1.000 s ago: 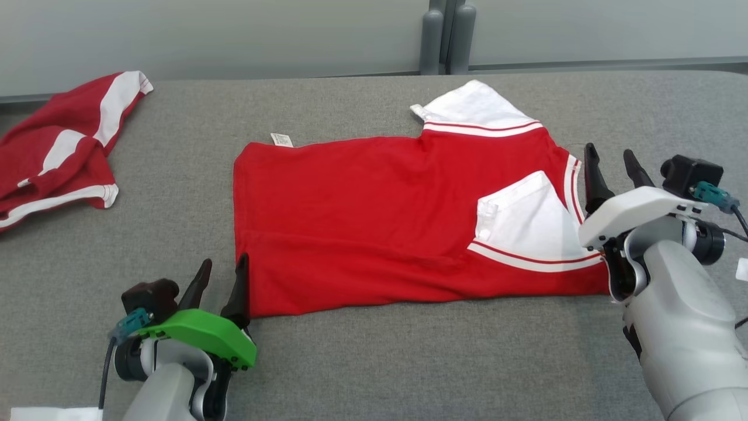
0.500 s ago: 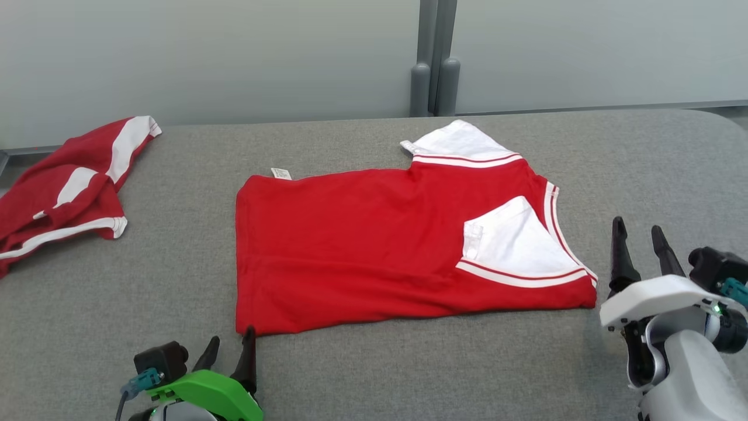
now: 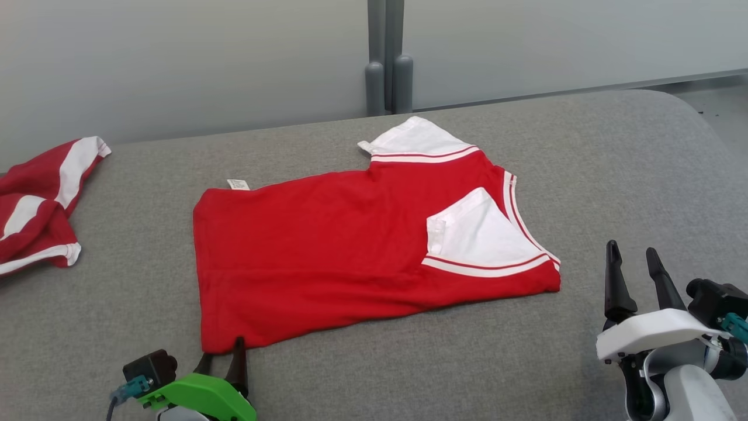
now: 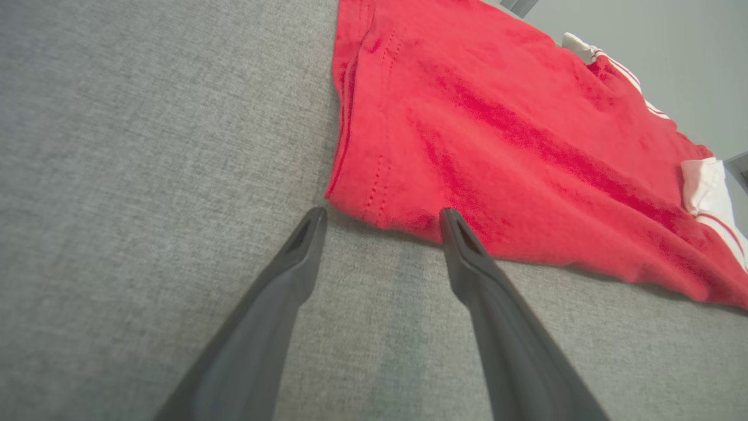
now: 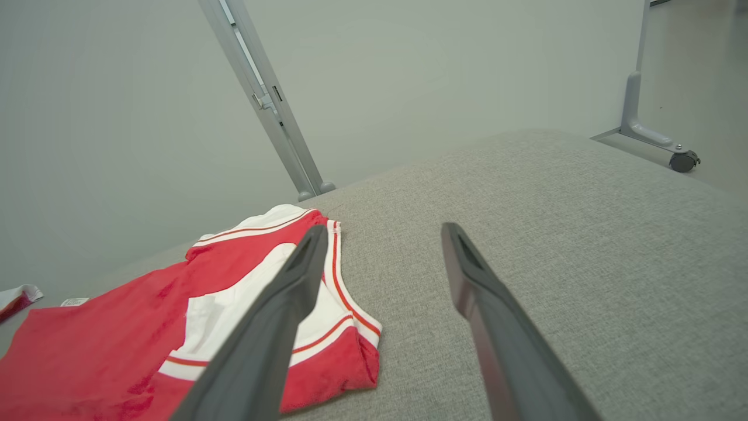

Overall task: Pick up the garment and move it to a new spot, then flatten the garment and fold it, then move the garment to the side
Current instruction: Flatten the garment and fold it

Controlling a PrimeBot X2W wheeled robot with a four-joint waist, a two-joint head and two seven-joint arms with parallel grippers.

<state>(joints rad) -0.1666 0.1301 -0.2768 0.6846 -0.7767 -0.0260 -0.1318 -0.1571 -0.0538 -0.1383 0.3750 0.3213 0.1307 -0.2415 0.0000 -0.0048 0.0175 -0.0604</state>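
Right tool (image 3: pixel 631 250) is backing clear of the red white-sleeved cloth shirt (image 3: pixel 327 251) lying mid grey fabric worktop (image 3: pixel 613 175); both are gaping empty, left tool (image 3: pixel 222 354) at its hem corner; folding seemingly underway, calling for corner pinches.

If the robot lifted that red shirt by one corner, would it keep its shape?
The red shirt lies limp with soft creases, so it would likely droop and its folded layers fall open. It looks thin, so probably light. The grey fabric tabletop looks rough, so a push may bunch it rather than slide it.
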